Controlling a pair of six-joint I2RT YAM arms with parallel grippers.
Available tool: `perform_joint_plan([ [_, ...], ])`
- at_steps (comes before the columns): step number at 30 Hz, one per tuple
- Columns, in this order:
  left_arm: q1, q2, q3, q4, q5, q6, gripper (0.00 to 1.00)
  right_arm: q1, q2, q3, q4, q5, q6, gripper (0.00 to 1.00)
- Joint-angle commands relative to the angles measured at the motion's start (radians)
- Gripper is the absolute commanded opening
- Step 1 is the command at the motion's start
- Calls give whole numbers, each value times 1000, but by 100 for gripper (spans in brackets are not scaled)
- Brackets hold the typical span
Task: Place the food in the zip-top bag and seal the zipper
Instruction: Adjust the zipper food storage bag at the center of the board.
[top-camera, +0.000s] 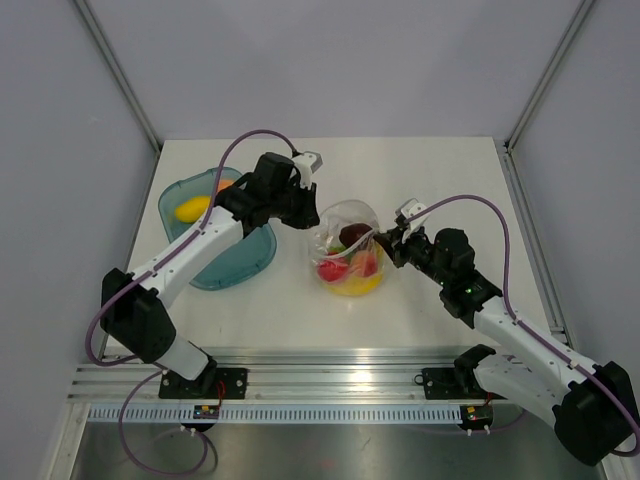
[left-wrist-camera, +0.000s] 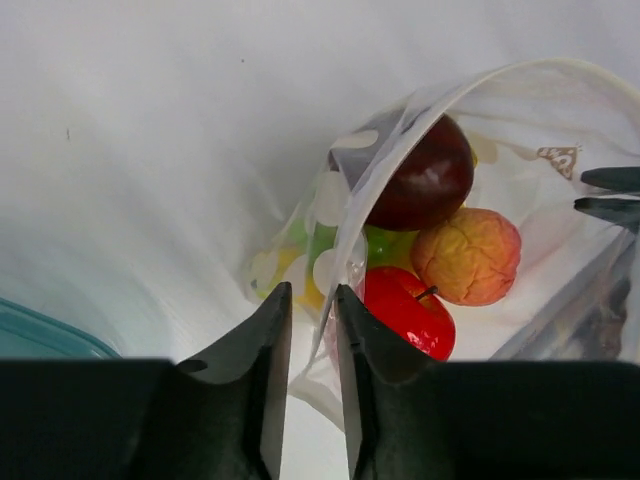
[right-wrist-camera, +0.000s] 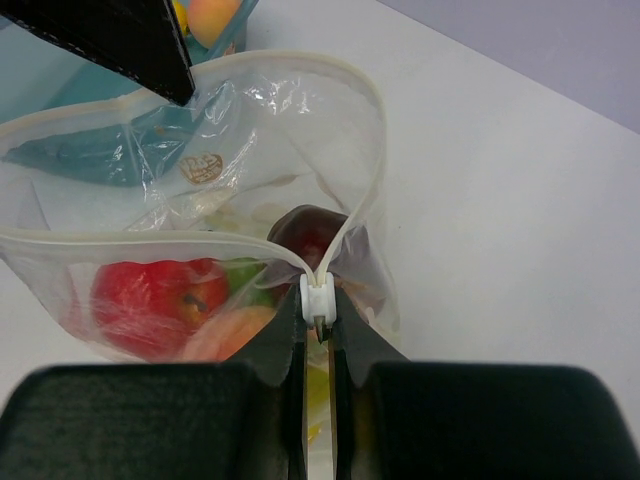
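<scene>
arms converge: right pincer (right-wrist-camera: 318, 328) nips zipper (right-wrist-camera: 318, 298), left pincer (left-wrist-camera: 312, 305) clasps zip-top bag (left-wrist-camera: 335, 197).

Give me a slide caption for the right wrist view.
Right gripper pinches the white zipper slider on the open clear plastic bag of toy fruit.

teal tray (top-camera: 240, 262) half hidden under left arm (top-camera: 190, 255); banana bunch (top-camera: 355, 288) mostly buried beneath apple (left-wrist-camera: 405, 310), grapes (left-wrist-camera: 385, 245) barely showing

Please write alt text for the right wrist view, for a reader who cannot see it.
The right gripper pinches the white slider at one end of the open bag. Inside lie an apple, a plum and a peach.
</scene>
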Motion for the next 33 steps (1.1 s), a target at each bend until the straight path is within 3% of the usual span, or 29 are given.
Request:
perform_joint_plan([
  [1, 4, 1, 5, 18, -18, 11, 7, -4, -22, 4, 72, -14, 1, 0],
  [2, 10, 1, 15, 1, -15, 9, 0, -4, -22, 6, 72, -14, 1, 0],
  [11, 96, -149, 6, -56, -95, -23, 0, -4, -22, 50, 26, -14, -17, 0],
  [16, 96, -137, -6, -98, -90, 1, 0, -4, -8, 73, 39, -40, -28, 0],
  [17, 97, -136, -4, -104, -80, 7, 5, -4, 1, 75, 43, -46, -31, 0],
  [19, 96, -142, 6, -104, -49, 23, 33, -5, 10, 81, 58, -69, -42, 0],
  [20, 96, -149, 18, -99, -41, 29, 56, -4, 21, 87, 60, -76, -47, 0],
  [21, 96, -171, 28, -91, -40, 43, 62, -5, 27, 93, 59, -84, -54, 0],
  [24, 96, -233, 40, -27, -6, 99, 66, -5, 47, 112, 65, -104, -79, 0],
  [28, 73, -278, 40, 109, 176, 191, 65, -7, 72, 113, 77, -158, -154, 0],
  [33, -94, -223, 127, 65, 250, 435, 62, -13, 96, 145, -7, -240, -200, 0],
])
